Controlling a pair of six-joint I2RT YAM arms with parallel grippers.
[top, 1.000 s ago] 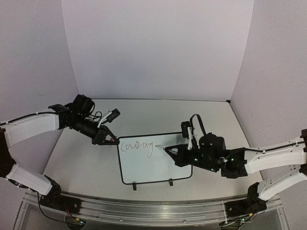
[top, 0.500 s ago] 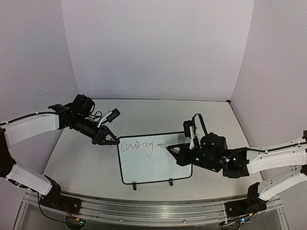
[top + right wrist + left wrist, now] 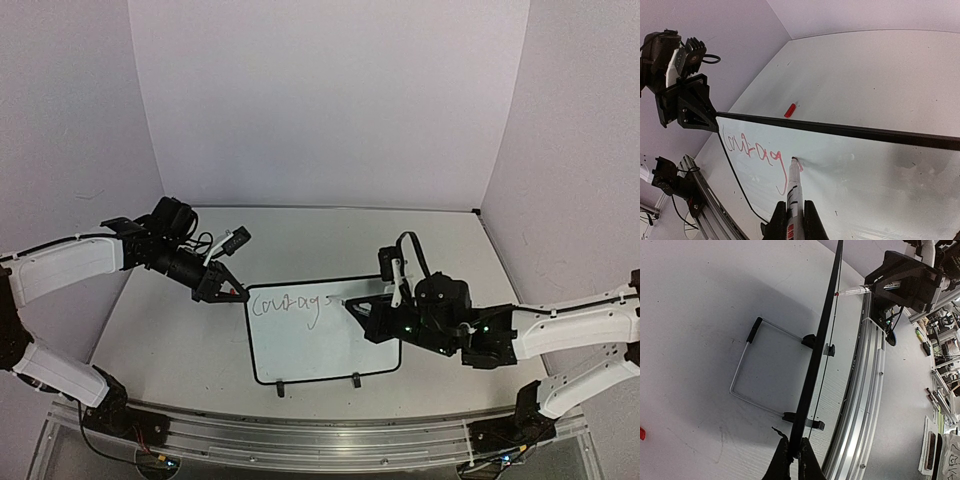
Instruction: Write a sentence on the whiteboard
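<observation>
Watching from the top view, I have the whiteboard (image 3: 320, 350) on the worktop (image 3: 330, 235) between the left arm (image 3: 70, 265) and the right arm (image 3: 570, 325), with its 2 black clips (image 3: 280, 388) on the near long edge. The left jaws are closed tight on the board's far left corner. In the left wrist view the black border runs edge-on, straight away from between them. A thin wire frame (image 3: 740, 375) shows beside that edge, its ends meeting the clips. The right jaws are clamped on a marker (image 3: 794, 192), which points ahead with its tip touching the white surface. The sentence (image 3: 752, 150) so far is 1 line near the far border, reading roughly "Courag". It looks red in the right wrist view and dark from above. The marker tip sits just right of the last letter. A small red cap (image 3: 790, 110) lies on the worktop just beyond the far border, apart from the board. The rest of the board below the writing is bare and glossy.
</observation>
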